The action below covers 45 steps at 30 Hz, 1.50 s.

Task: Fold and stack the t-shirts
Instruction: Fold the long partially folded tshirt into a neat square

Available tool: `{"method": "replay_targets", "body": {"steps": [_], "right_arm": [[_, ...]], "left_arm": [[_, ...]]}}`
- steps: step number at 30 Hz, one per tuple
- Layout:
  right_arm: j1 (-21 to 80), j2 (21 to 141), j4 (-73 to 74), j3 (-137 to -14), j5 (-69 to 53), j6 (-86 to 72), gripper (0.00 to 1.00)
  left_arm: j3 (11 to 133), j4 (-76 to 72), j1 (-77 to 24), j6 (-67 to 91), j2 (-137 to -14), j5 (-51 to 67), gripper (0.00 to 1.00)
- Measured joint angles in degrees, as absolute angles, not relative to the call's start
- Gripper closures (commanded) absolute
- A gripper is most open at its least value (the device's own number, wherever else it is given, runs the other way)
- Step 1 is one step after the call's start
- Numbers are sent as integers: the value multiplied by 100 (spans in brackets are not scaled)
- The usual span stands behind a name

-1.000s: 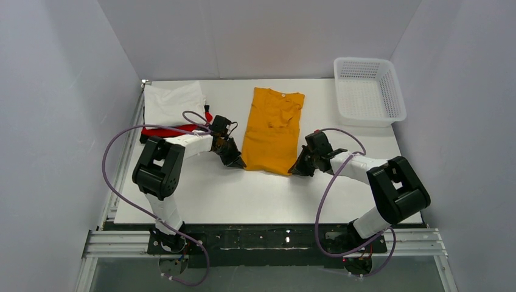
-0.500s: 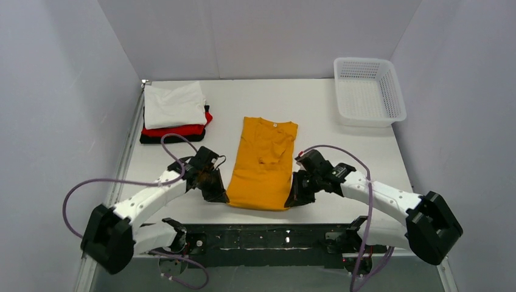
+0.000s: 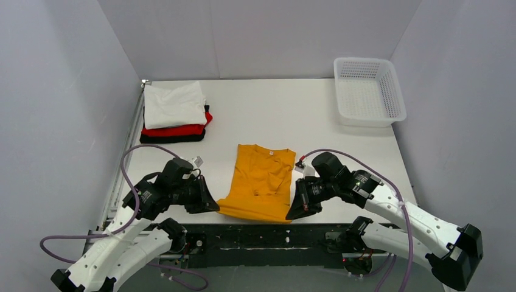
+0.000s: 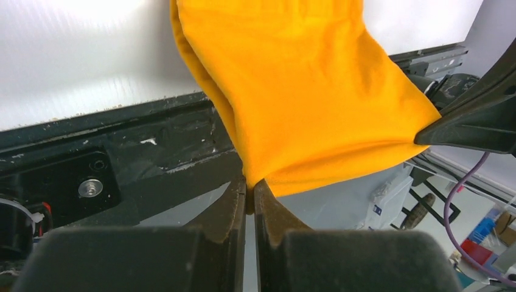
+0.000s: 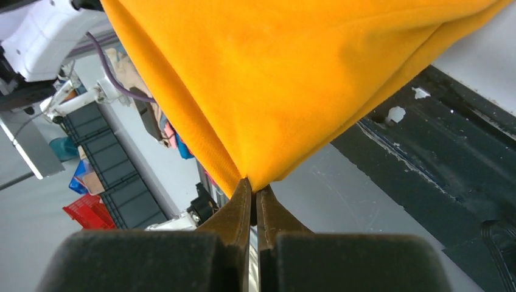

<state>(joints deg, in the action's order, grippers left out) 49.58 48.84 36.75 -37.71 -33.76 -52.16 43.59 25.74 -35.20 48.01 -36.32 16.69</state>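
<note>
Mustard-orange t-shirt (image 3: pixel 261 182) | left fingers (image 4: pixel 234 207) clamped on near-left corner | right fingers (image 5: pixel 240 210) on near-right (both fully closed)

Drags the mustard-orange t-shirt (image 3: pixel 261 182) from the upper centre of the top view down to the lower centre and lifts its near hem past the front edge of the table (image 3: pixel 341 152). Brings the left gripper (image 3: pixel 214 207) and right gripper (image 3: pixel 293 214), each pinched on a hem corner, down-frame with it. Swings both elbows out toward the bottom corners, uncovering the folded stack (image 3: pixel 173 115) at upper left.
</note>
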Motion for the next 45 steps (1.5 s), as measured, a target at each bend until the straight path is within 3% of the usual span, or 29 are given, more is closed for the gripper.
{"method": "replay_targets", "body": {"steps": [7,13,26,39,43,44,45], "right_arm": [[3789,5277,4115,-4431,-3538,-4552,99],[2891,5885,4403,-5083,-3568,-3839,99],[1809,8250,4313,-6849,-3599,-3083,99],[1365,10311,3787,-7524,-3774,-3013,99],[1317,10829,3691,-7837,-3767,-2919,96],[1308,10925,3682,-7900,-3769,-2908,90],[1297,11039,3684,-7983,-3763,-2902,76]], "left_arm": [[5096,2252,-3522,4600,-4571,1120,100],[5944,1614,-3389,4274,-6066,687,100],[7752,967,-2663,3621,-8862,349,100],[8733,937,-2335,3400,-10698,405,100],[9006,967,-2257,3415,-11157,486,87],[9078,982,-2239,3420,-11266,493,83],[9148,1009,-2226,3430,-11360,491,75]]}}
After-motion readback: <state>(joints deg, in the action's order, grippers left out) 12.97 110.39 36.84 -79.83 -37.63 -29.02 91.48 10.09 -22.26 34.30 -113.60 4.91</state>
